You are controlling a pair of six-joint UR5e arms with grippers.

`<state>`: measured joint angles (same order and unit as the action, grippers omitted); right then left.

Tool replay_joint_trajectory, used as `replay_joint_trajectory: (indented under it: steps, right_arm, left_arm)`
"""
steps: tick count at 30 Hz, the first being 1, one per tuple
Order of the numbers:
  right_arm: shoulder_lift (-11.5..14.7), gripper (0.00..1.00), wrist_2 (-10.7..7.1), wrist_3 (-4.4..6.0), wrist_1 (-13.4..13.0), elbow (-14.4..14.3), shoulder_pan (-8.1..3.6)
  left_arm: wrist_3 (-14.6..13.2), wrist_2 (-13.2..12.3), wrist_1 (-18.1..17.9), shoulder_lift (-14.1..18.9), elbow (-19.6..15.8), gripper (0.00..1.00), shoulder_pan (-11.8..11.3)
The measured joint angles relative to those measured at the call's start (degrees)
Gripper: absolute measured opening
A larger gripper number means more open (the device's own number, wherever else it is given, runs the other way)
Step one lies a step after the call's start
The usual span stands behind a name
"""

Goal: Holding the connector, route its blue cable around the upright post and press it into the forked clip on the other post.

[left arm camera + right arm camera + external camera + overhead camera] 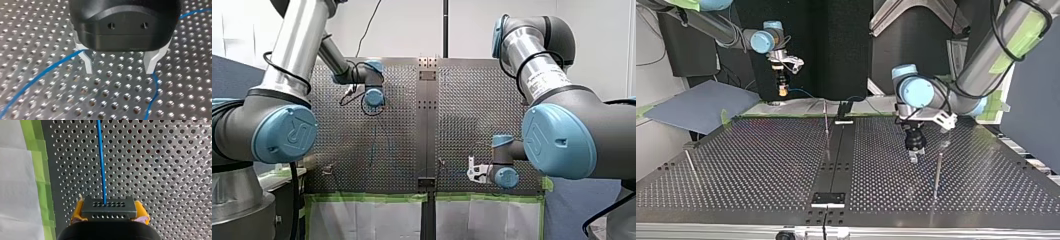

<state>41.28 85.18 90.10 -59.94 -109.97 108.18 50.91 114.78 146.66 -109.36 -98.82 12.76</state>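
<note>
- My right pincer (pixel 110 206) is clamped on the connector (pixel 109 212). Its yellow pads (pixel 78 211) press on the block's two short ends, so the jaws stand only as far apart as the block is wide.
- The connector is a dark grey rectangular block with a matt face and two rows of small round holes.
- The blue cable (pixel 101 160) is thin, smooth and round. It leaves the middle of the row of holes farther from the pincer and runs straight ahead over the perforated surface (pixel 162 170).
- In the top view this pincer hangs in the upper left of the frame, near the surface's rear edge.
- My left pincer (pixel 119 67) is wide open and holds nothing. Its two pale metal fingers (pixel 87 63) are flat and tapered, and stand well apart under a rounded, glossy black body. Only bare plate lies between them.
- One run of cable curves past the outer side of one finger, and another passes by the tip of the other finger. I cannot tell whether either run touches.
- In the top view the left pincer points down right of centre, close over the surface and near a thin upright post (pixel 937 172).
- A slim post (pixel 826 120) stands at centre beside the dark middle strip (pixel 836 160), and a leaning post (pixel 690 162) stands at lower left. The post tops are too small to make out.
- The surface is dull silver metal with a regular grid of round holes. Green tape (pixel 40 170) lines its edge, with a white sheet (pixel 15 182) beyond.
</note>
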Motion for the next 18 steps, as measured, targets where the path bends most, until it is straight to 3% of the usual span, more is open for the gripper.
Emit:
replay_joint_trajectory:
  steps: [8, 18]
  right_arm:
    - [0.00, 0.00, 0.00, 0.01, 0.04, -0.03, -0.01]
    - [0.00, 0.00, 0.00, 0.00, 0.13, -0.01, 0.12]
  left_arm:
    - [0.23, 0.05, -1.03, -0.51, -2.17, 1.00, 0.22]
    - [-0.87, 0.80, -2.20, -4.36, -2.68, 1.00, 1.54]
